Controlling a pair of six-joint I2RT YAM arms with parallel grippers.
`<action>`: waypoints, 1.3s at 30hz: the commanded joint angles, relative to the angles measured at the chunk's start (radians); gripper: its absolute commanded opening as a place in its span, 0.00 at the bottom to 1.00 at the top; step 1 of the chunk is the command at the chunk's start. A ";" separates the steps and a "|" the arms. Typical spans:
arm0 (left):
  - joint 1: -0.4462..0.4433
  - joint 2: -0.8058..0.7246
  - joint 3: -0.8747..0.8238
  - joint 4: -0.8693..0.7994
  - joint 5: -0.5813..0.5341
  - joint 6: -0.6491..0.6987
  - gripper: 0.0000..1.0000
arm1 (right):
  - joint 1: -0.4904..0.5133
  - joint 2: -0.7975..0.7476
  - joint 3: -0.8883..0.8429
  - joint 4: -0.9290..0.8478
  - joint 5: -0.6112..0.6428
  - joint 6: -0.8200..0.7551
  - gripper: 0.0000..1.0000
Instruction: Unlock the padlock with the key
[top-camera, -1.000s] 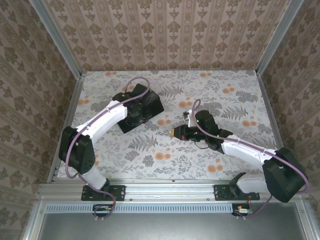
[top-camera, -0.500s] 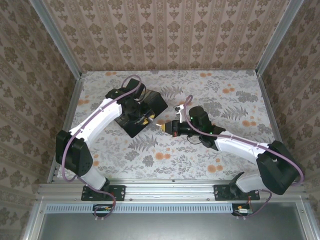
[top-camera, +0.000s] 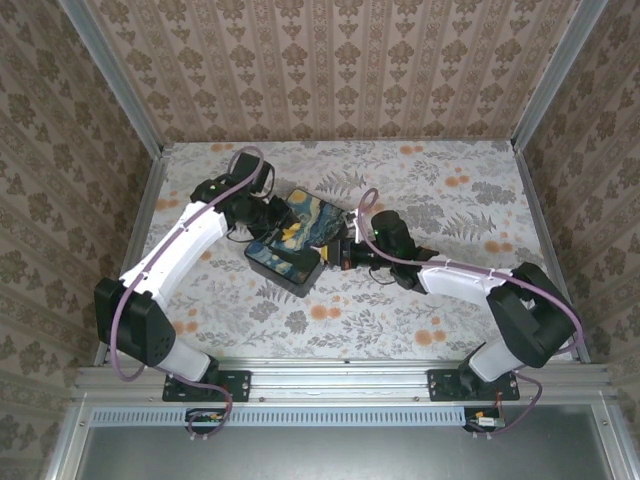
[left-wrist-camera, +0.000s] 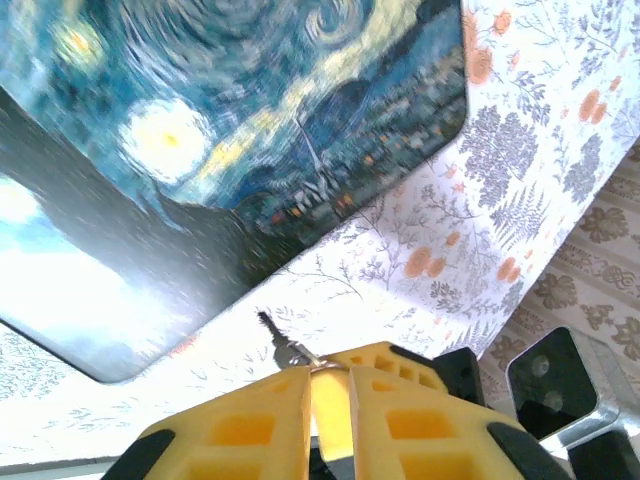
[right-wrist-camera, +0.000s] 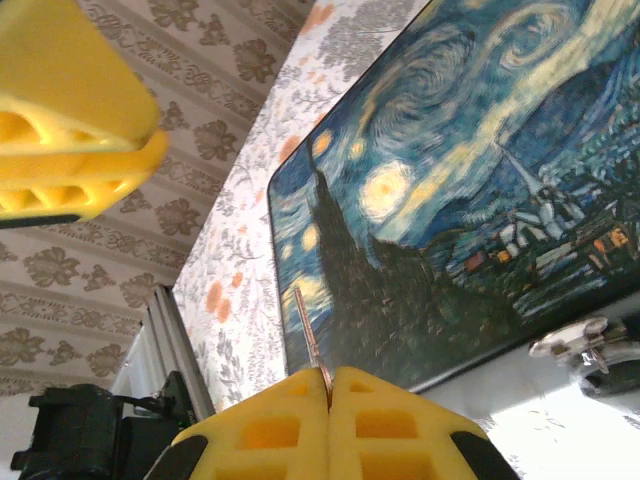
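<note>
Top cam: my L claw (top-camera: 268, 218) sits at the left end of the box (top-camera: 312, 222) w/ the swirly blue-yellow lid. My R claw (top-camera: 338, 253) is at its right side, both well above the tabletop (top-camera: 450, 190). The tips & whatever they grip are too small to read here, partly under my own wrists. L wrist cam: L claw is narrow, fingers (left-wrist-camera: 240, 430) nearly meeting, pinching a small silvery ring (left-wrist-camera: 298, 354) w/ the key (left-wrist-camera: 270, 328). The key is a thin dark toothed blade, tip near the box's lower edge; can't tell if they touch. The gripped part is hidden in the seam. The box is blurred, lower left of the lid blown out by glare, top & left cut off. R wrist cam: R claw is pressed together on a thin metal sliver (right-wrist-camera: 308, 335) standing up from the seam; edge-on, can't tell what it is. A blurred yellow block (right-wrist-camera: 70, 110) is cropped top left. Low right there's a silvery fitting (right-wrist-camera: 585, 345) by the box's side, washed out & cut by the frame. Can't tell if that's the padlock.
</note>
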 joint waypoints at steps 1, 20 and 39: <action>0.017 0.009 0.010 -0.032 -0.040 0.066 0.21 | -0.028 0.001 0.016 0.028 -0.005 0.021 0.00; -0.617 0.323 0.224 -0.276 -0.804 -0.308 0.85 | -0.504 -0.304 -0.040 -0.598 0.013 -0.168 0.00; -0.631 0.818 0.470 -0.315 -1.084 -0.665 0.78 | -0.671 -0.208 0.008 -0.568 -0.024 -0.193 0.00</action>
